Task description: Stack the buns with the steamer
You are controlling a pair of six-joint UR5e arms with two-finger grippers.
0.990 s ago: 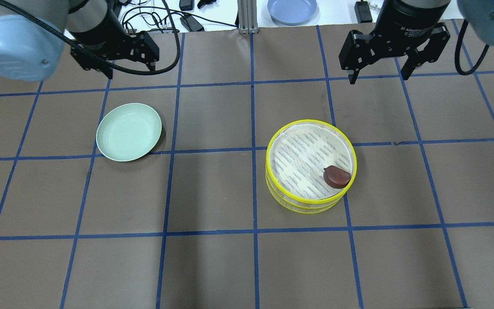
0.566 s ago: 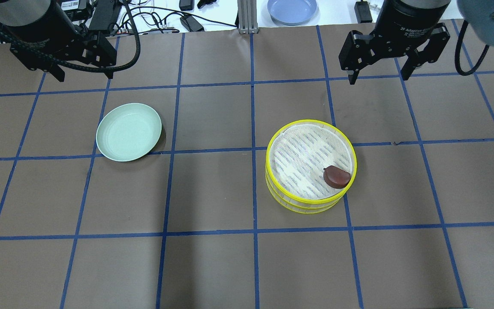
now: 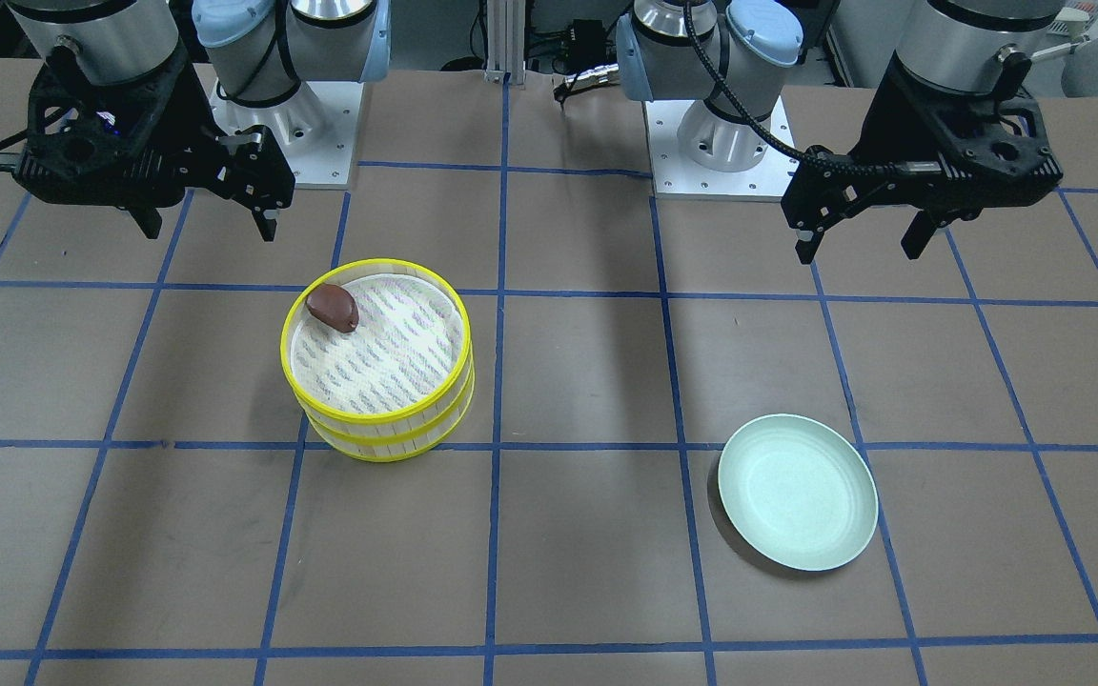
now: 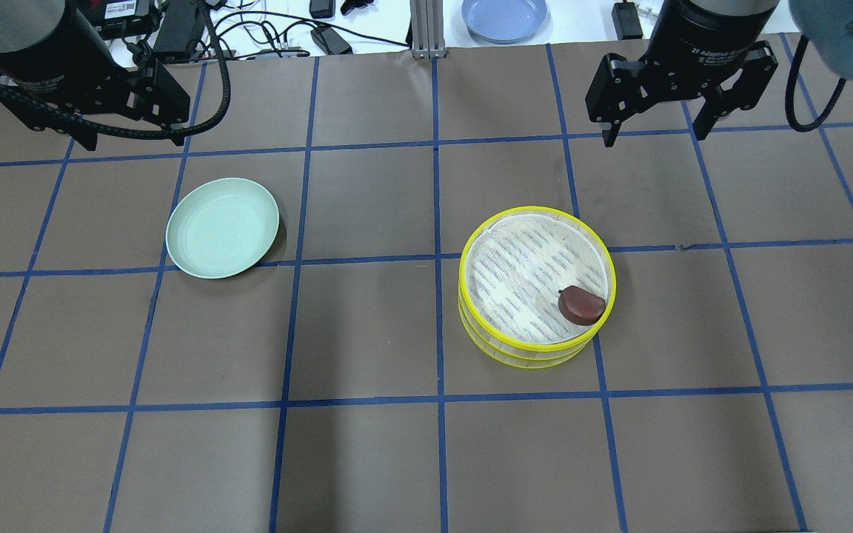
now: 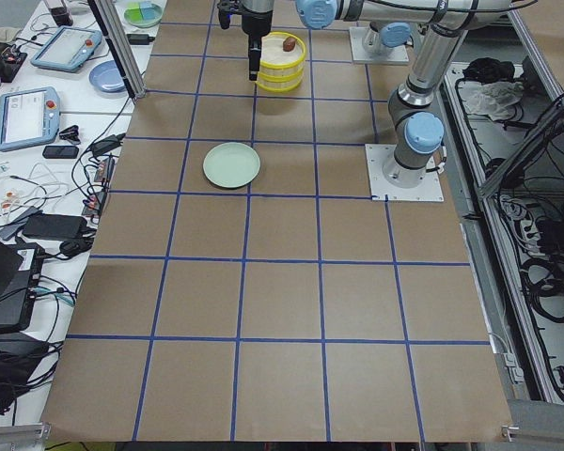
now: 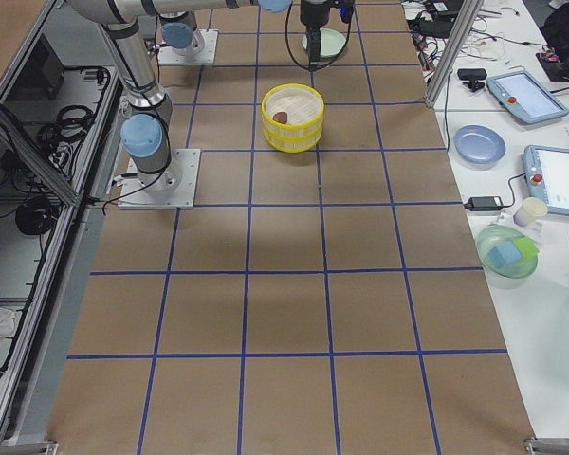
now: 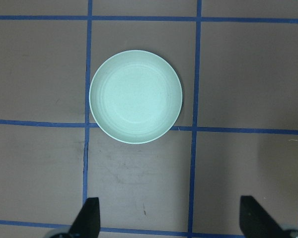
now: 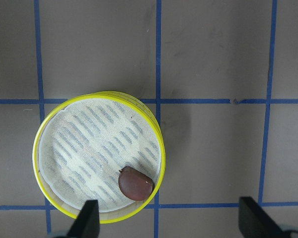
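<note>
Two yellow-rimmed steamer tiers [image 4: 526, 354] stand stacked right of centre, also in the front view [image 3: 379, 419] and the right wrist view [image 8: 100, 95]. The dark reddish-brown bun [image 4: 581, 305] lies on the top tier's white floor by the rim; it also shows in the front view [image 3: 333, 307] and the right wrist view [image 8: 135, 183]. The pale cream bun is not in view. My right gripper [image 4: 653, 137] is open and empty, high behind the stack. My left gripper [image 4: 132, 139] is open and empty, behind the pale green plate [image 4: 223, 227].
The green plate is empty in the left wrist view [image 7: 135, 96]. A blue plate [image 4: 504, 16] and cables [image 4: 263, 33] lie on the white bench beyond the table's far edge. The arm bases [image 3: 716, 143] stand at the robot's side.
My left arm has swung to the overhead view's left, away from the centre. The right arm, the stack and the bun have not moved.
</note>
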